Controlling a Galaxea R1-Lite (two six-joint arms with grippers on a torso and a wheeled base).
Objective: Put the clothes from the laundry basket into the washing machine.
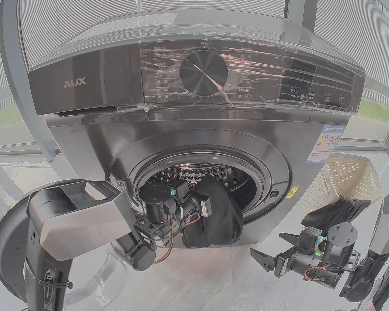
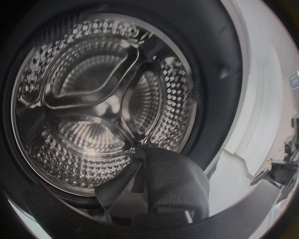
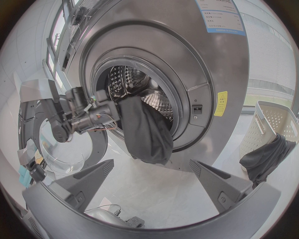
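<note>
Black fabric garment drapes over the rim of the grey washing machine at the left pincer, grip unclear. Right pincer, spread apart, waits for more.

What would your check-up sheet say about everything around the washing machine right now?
Surface: pale tiled floor in front of the washing machine.
Job's things: round door swung open; black garment hangs half out of the drum mouth; another dark garment draped over the cream laundry basket.
Clutter: nothing seen.
Grippers: left gripper at the drum mouth, against the black garment; right gripper open, empty, low beside the basket.
Cables: red and black wires looped at the left wrist.
Surroundings: slatted blinds behind; clear film over the control panel.
</note>
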